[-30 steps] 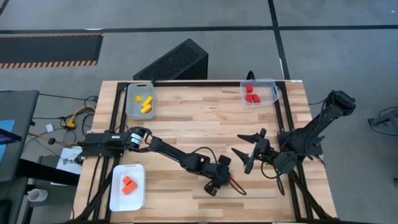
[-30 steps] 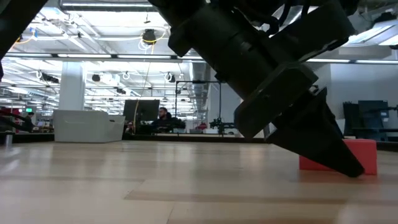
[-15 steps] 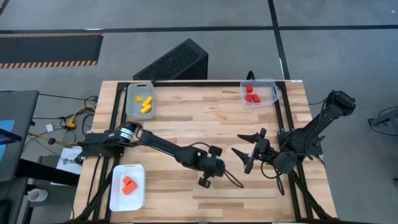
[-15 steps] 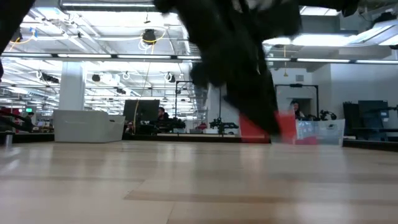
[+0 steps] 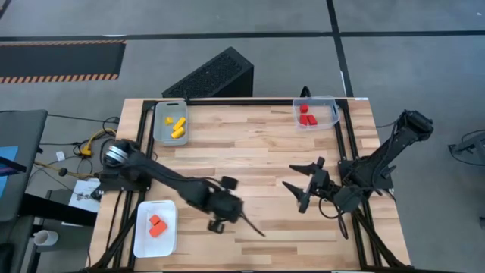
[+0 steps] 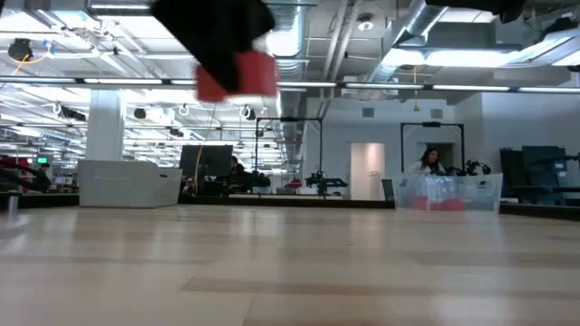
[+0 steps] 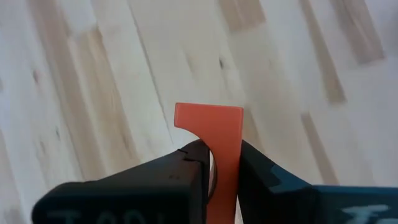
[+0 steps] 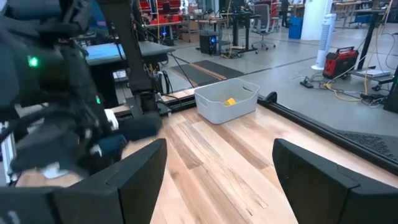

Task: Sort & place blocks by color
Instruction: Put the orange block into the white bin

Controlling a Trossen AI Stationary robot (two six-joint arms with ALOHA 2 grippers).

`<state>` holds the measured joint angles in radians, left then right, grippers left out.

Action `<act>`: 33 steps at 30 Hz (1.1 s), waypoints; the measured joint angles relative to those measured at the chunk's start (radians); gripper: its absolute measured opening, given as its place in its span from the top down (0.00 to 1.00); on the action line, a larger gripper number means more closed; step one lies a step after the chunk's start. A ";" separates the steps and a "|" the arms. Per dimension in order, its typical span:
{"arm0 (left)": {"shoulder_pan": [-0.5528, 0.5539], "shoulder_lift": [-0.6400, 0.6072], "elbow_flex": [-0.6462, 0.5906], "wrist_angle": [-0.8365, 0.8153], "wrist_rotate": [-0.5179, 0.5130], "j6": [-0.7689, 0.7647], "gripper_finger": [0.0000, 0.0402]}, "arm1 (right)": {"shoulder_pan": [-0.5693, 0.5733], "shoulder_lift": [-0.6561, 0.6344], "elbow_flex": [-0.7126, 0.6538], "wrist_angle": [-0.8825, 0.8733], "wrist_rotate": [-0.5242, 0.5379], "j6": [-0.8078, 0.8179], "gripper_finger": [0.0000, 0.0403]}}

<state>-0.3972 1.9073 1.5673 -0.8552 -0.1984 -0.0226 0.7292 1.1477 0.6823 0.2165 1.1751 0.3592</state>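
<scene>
Left wrist view, hand [image 7: 222, 163] pinching notched, perhaps orange block [image 7: 219, 127]

Two dark jointed arms, black cabling

A light butcher-block wooden table [image 5: 250, 144] carries three plastic trays: a grey one [image 5: 161, 125], a clear one [image 5: 324, 111] and a white one [image 5: 164, 229].

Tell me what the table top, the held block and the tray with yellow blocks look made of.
Table top: wood, pale planks with visible grain, low sheen.
Block in the left gripper: orange-red, smooth, matte; probably plastic or painted wood.
Tray: grey-white translucent plastic, judging by its thin moulded walls.
</scene>
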 joint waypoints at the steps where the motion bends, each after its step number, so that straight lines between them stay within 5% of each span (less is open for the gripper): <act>1: -0.008 -0.034 -0.033 0.001 -0.005 -0.024 0.92 | 0.003 0.000 0.000 0.001 0.000 0.000 0.22; 8: -0.071 -0.365 -0.349 0.015 -0.084 -0.284 0.95 | 0.011 0.000 0.000 0.002 0.000 0.008 0.22; 18: -0.247 -0.780 -0.720 -0.089 -0.067 -0.752 0.94 | 0.002 0.000 0.000 0.005 0.004 0.010 0.22; 23: -0.384 -0.855 -0.774 -0.120 -0.016 -0.957 0.95 | 0.000 0.000 0.000 0.005 0.004 0.010 0.22; 33: -0.640 -0.808 -0.773 -0.135 -0.026 -1.234 0.94 | 0.000 0.000 0.000 0.003 0.004 0.033 0.22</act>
<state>-1.0371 1.0994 0.7944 -0.9902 -0.2241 -1.2567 0.7296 1.1477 0.6823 0.2192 1.1792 0.3920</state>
